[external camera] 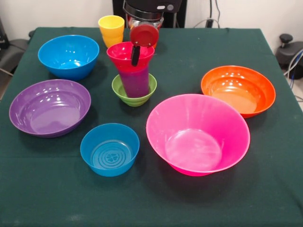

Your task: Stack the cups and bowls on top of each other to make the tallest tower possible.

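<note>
The red-and-black robot arm reaches down from the top edge of the frame, its black wrist housing with a round red disc facing the camera. Below it, the robot's hand [136, 56] shows one black finger [136, 55] pointing downward; its grip cannot be made out.

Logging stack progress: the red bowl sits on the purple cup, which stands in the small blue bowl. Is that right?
Not quite. The front view shows the red bowl on the purple cup, but that cup stands in the green bowl. The small blue bowl sits apart, nearer the camera, holding nothing.
</note>
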### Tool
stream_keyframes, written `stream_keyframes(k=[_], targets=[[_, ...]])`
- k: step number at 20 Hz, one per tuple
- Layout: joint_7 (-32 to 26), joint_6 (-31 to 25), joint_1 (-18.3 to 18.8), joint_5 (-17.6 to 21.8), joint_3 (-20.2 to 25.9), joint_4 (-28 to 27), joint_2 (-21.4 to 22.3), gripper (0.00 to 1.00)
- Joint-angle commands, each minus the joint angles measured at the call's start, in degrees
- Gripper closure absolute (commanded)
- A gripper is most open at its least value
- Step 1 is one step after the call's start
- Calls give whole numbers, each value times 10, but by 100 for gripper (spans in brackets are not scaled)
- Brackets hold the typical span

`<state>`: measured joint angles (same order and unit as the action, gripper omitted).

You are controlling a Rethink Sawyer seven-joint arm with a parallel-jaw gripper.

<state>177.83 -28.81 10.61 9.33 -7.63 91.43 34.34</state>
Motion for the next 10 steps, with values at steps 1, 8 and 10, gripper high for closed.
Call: stream_keyframes(k=[1, 8, 10], targets=[[-84, -75, -9, 20, 57, -19, -9, 100], [-77, -66, -16, 22, 56, -21, -14, 100], [-78, -65, -17, 24, 55, -22, -14, 100]])
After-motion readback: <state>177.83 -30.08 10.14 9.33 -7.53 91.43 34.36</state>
